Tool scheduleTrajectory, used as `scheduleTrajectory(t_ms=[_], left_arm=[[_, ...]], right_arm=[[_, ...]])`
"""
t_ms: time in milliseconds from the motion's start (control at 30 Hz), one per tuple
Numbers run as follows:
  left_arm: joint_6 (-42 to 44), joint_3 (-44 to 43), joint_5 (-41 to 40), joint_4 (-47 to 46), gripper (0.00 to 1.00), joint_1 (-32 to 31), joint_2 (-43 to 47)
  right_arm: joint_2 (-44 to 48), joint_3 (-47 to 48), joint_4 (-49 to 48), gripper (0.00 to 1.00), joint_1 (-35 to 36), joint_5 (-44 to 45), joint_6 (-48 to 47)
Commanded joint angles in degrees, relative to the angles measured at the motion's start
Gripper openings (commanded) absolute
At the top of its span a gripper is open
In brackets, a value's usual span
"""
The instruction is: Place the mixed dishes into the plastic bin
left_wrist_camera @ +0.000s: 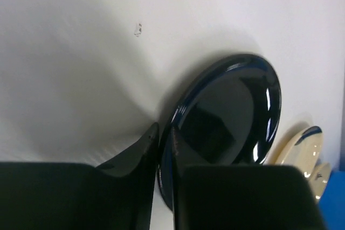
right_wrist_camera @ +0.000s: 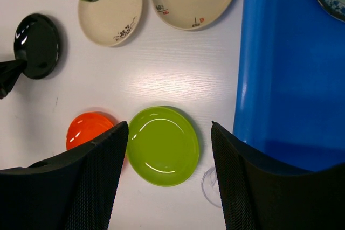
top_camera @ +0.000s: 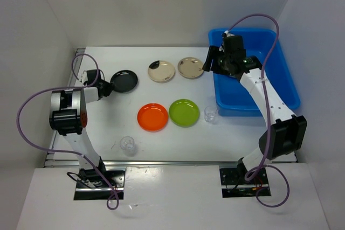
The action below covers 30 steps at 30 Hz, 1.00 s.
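Where the left gripper [top_camera: 107,86] meets the black plate [top_camera: 124,81] on the table [top_camera: 108,127], its jaws are clamped over the plate's rim (left of the beige plates [top_camera: 161,71]). The right gripper [right_wrist_camera: 168,127] hangs spread and empty above the left wall of the plastic bin [top_camera: 283,79].

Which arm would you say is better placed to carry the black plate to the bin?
Left: the left gripper is shut on the black plate at its rim. The right gripper hangs open by the bin, well away from that plate.
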State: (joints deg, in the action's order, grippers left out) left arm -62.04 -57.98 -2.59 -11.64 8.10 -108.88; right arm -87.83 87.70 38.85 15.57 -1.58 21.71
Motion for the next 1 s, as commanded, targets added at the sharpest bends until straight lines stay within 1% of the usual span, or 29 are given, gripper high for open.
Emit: scheduleTrajectory(t_ms=[0, 33, 67, 133, 167, 200, 300, 333, 400, 433, 500, 567, 600, 667, 733, 833, 967], left_arm=[[-1.7, -0.7, 1.2, -1.3, 0.15, 0.0, -2.1], [-1.7, -0.7, 1.2, -1.3, 0.12, 0.0, -2.6], [-2.3, -1.3, 1.2, -1.3, 0.04, 0.0, -2.7], [-2.8, -1.4, 1.2, -1.3, 0.0, 0.0, -1.9], [-2.8, -1.4, 1.2, -1.3, 0.0, 0.0, -1.3], [-2.8, -1.4, 1.9, -1.3, 0.0, -0.5, -0.6], [-2.8, -1.4, 4.4, -1.3, 0.0, -0.5, 3.5], [-2.8, -1.4, 6.1, -1.3, 0.0, -1.2, 6.3], [-2.8, -1.4, 7.9, -1.3, 0.0, -2.6, 9.5], [-2.8, -1.4, 8.6, -1.3, 0.0, -3.2, 13.0], [-2.8, -1.4, 9.8, -0.4, 0.0, -4.6, 16.4], [-4.0, -0.8, 10.5, 1.2, 0.0, -6.9, 21.9], [-4.1, 0.0, 11.2, 1.2, 0.0, -7.6, 22.8], [-6.0, 1.6, 13.8, 1.7, 0.0, -9.8, 24.0], [-6.5, 3.0, 13.8, 1.2, 0.0, -12.7, 25.3], [-6.5, 3.6, 13.1, 1.7, 0.0, -15.9, 25.3], [-6.5, 3.6, 12.5, 2.2, 0.0, -17.9, 25.8]], right_arm=[[-1.5, -1.1, -3.3, 0.69, 0.4, -2.8, -0.8], [-1.5, -1.1, -3.3, 0.69, 0.4, -3.5, -0.8], [-2.1, -1.1, -4.0, 0.69, 0.4, -4.4, -1.5], [-3.7, -1.1, -4.7, 0.73, 0.4, -8.7, -1.5], [-4.2, -1.1, -5.4, 0.73, 0.9, -10.4, -2.1], [-4.8, -1.1, -5.5, 0.75, 1.0, -14.5, -2.8], [-7.7, 0.5, -6.9, 0.76, 1.7, -19.9, -2.8], [-8.5, 1.2, -6.9, 0.76, 2.3, -23.4, -2.8], [-10.8, 2.6, -9.1, 0.76, 2.3, -26.9, -2.8], [-11.7, 3.3, -9.1, 0.76, 2.8, -29.0, -2.3], [-14.1, 5.9, -10.0, 0.76, 2.8, -29.5, -1.6], [-16.7, 8.9, -10.0, 0.76, 3.8, -30.3, -1.0], [-17.7, 9.9, -10.0, 0.75, 3.9, -30.9, -1.0], [-19.6, 13.3, -10.0, 0.75, 4.5, -32.2, -0.4], [-21.8, 14.9, -11.2, 0.75, 4.5, -33.0, 0.3], [-22.4, 16.3, -13.1, 0.75, 5.0, -33.7, 1.8], [-23.0, 19.2, -13.1, 0.75, 5.0, -33.7, 2.4]])
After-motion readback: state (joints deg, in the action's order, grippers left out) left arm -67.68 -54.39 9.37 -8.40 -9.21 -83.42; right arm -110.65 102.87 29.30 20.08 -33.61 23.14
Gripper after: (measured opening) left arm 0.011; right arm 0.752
